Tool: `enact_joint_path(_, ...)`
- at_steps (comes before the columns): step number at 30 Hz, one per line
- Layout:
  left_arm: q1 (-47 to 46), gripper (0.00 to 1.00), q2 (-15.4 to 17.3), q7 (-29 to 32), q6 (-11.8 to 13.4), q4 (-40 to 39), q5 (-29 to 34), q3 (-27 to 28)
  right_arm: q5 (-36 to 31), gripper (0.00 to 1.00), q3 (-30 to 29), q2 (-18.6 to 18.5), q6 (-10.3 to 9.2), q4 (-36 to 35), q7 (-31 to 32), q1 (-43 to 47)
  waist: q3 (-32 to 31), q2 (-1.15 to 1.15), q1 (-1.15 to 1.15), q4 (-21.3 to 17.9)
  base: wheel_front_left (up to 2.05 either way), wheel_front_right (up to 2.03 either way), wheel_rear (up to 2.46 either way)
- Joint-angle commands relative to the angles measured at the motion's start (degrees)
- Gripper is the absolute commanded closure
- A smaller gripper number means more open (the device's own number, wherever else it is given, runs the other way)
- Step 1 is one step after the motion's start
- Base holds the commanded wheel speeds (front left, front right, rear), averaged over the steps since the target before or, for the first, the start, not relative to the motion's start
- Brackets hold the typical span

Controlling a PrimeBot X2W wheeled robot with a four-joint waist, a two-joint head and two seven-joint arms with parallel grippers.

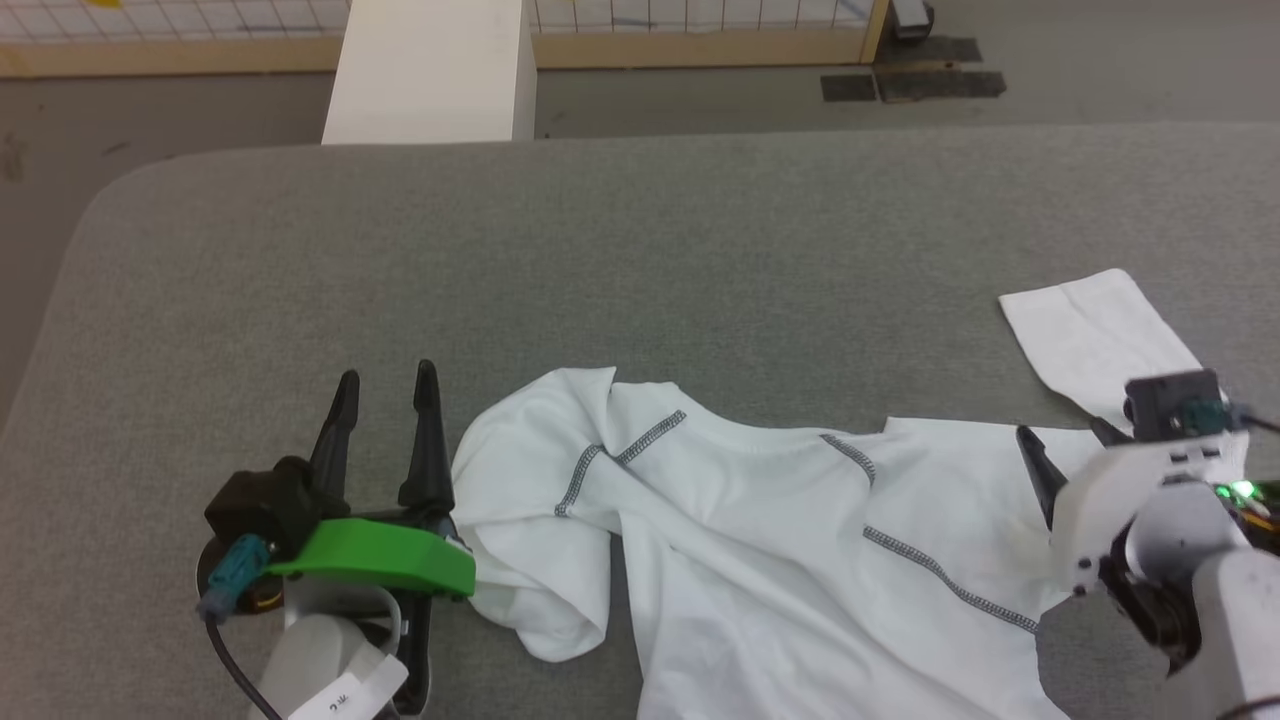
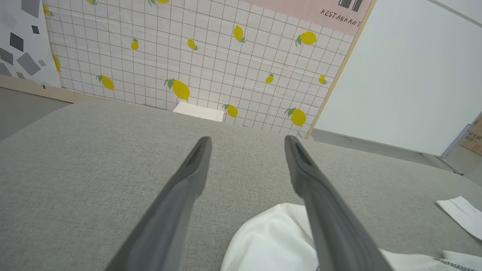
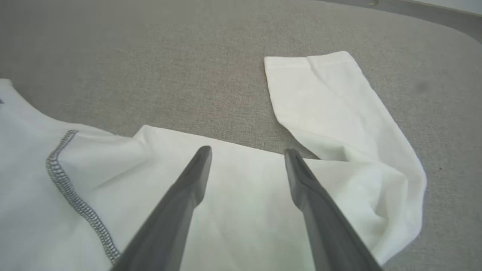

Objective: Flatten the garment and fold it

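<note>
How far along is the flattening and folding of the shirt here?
Done: the garment lies partly spread, with one sleeve laid out. In hand: nothing; the right pincer is open over it, and the left pincer is open beside it. To do: the bunched side needs smoothing, and no fold is made yet.

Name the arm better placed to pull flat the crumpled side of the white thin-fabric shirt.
Left, probably: the open left gripper sits beside the bunched folds of the white thin-fabric shirt, while the open right gripper is over its flatter sleeve side.
</note>
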Motion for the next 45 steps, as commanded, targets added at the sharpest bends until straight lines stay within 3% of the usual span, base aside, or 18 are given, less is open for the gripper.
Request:
enact_joint_path(1,-1.26,0.00,-0.10,-0.26,-0.32,-0.20,0.74,-0.17,0.65,0.00,1.21,-0.95,-0.10,1.85,1.04,-2.49,2.06,0.00,0.00,1.45,0.00,0.00,0.00)
enact_joint_path(8,-3.40,0.00,-0.10,-0.26,-0.34,-0.53,0.87,-0.63,3.66,0.00,9.75,-6.93,-0.10,10.53,7.54,-11.37,5.64,0.00,0.00,3.38,0.00,0.00,0.00)
enact_joint_path(13,-4.47,0.00,-0.10,-0.26,-0.34,-0.63,0.60,-0.89,8.49,0.00,17.00,-10.50,-0.10,13.46,18.65,-13.37,7.27,0.00,0.00,4.30,0.00,0.00,0.00)
enact_joint_path(14,-4.60,0.00,-0.10,-0.26,-0.31,-0.61,0.57,-0.86,9.66,0.35,18.06,-11.15,-0.10,13.34,21.10,-13.53,7.39,0.00,0.00,4.35,0.00,0.00,0.00)
enact_joint_path(15,-4.67,0.00,-0.10,-0.26,-0.26,-0.63,0.53,-0.84,10.42,0.51,18.84,-11.75,-0.10,13.04,22.79,-13.58,7.50,0.00,0.00,4.37,0.00,0.00,0.00)
enact_joint_path(16,-4.73,0.00,-0.10,-0.26,-0.22,-0.67,0.50,-0.80,10.99,0.81,19.59,-12.61,-0.10,12.51,24.44,-13.62,7.61,0.00,0.00,4.36,0.00,0.00,0.00)
enact_joint_path(17,-4.75,0.00,-0.10,-0.26,-0.18,-0.71,0.49,-0.76,11.26,1.00,19.97,-13.31,-0.10,12.00,25.28,-13.59,7.67,0.00,0.00,4.33,0.00,0.00,0.00)
enact_joint_path(20,-4.80,0.00,-0.10,-0.26,-0.07,-0.71,0.40,-0.55,10.11,1.00,17.42,-14.98,-0.10,10.63,24.41,-13.61,7.62,0.00,0.00,4.04,0.00,0.00,0.00)
enact_joint_path(24,-4.74,0.00,-0.10,-0.26,0.02,-0.49,0.49,-0.34,4.53,1.00,8.07,-14.77,-0.10,10.81,19.51,-13.37,6.85,0.00,0.00,3.28,0.00,0.00,0.00)
enact_joint_path(30,-4.36,0.00,-0.10,-0.26,-0.16,-0.08,0.79,-0.39,-4.01,1.00,-8.40,-10.06,-0.10,11.10,14.42,-11.29,5.28,0.00,0.00,2.15,0.00,0.00,0.00)
enact_joint_path(34,-4.14,0.00,-0.01,-0.26,-0.59,0.67,1.00,-0.73,-5.21,1.00,-13.42,-5.43,-0.10,10.24,13.84,-9.00,4.49,0.00,0.00,1.41,0.00,0.00,0.00)
enact_joint_path(35,-4.15,0.00,0.03,-0.26,-0.67,0.93,1.05,-0.92,-5.14,0.73,-14.04,-4.58,-0.10,9.77,13.42,-8.47,4.31,0.00,0.00,1.26,0.00,0.00,0.00)
enact_joint_path(36,-4.22,0.00,0.10,-0.13,-0.79,1.31,1.10,-1.20,-4.94,0.20,-14.57,-3.56,-0.10,9.06,12.71,-7.76,4.06,0.00,0.00,1.10,0.00,0.00,0.00)
enact_joint_path(37,-4.34,0.00,0.18,0.10,-0.90,1.62,1.18,-1.48,-4.62,0.00,-15.17,-2.70,-0.10,8.32,11.85,-7.23,3.83,0.00,0.00,0.99,0.00,0.00,0.00)
enact_joint_path(41,-6.02,0.00,0.87,2.70,-1.71,3.04,1.88,-3.54,-2.29,0.00,-16.31,0.89,-0.10,3.42,6.08,-4.55,2.87,0.00,0.00,0.40,0.00,0.00,0.00)
enact_joint_path(45,-9.25,0.00,2.01,7.56,-2.07,5.58,3.13,-5.62,0.85,0.00,-12.68,2.25,-0.10,-2.42,-0.61,-1.07,2.25,0.00,0.00,-0.96,0.00,0.00,0.00)
